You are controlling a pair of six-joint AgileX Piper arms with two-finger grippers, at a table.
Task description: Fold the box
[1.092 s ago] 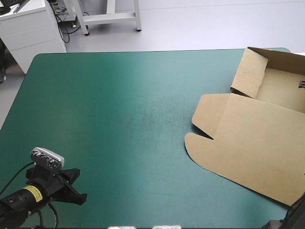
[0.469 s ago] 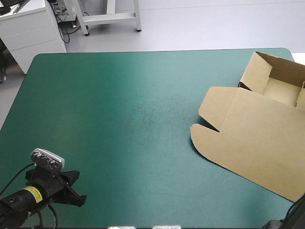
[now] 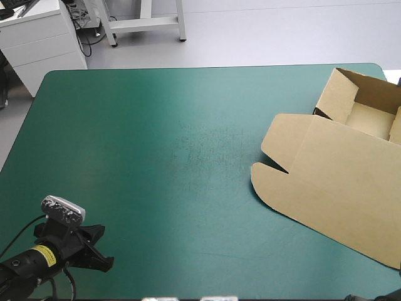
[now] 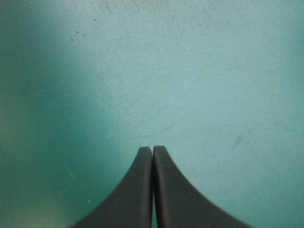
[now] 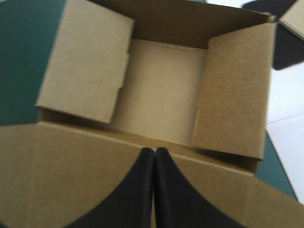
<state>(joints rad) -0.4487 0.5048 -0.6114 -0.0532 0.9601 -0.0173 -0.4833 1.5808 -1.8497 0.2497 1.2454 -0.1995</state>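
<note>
Flagging a few risks before you move on. The box (image 3: pixel 338 169) sits at the far right corner of the table (image 3: pixel 156 125), tray (image 3: pixel 369 119) walls up, lid (image 3: pixel 332 188) flat and pointing back at the robot.

Your right gripper (image 5: pixel 155 151) hangs over the lid just short of the tray, fingers pressed together with nothing between them. Your left gripper (image 4: pixel 152 149) is well apart from the box over bare table, also pinched tight and empty.

Biggest worry, I'd say: the tray looks very near the table edge, so any push away from the robot could slide the box off. The side walls (image 5: pixel 85 61) seem only loosely tucked, so they might spring back out if the lid gets lifted. With one arm that far from the box, nothing's bracing it, and it could skate or twist.
</note>
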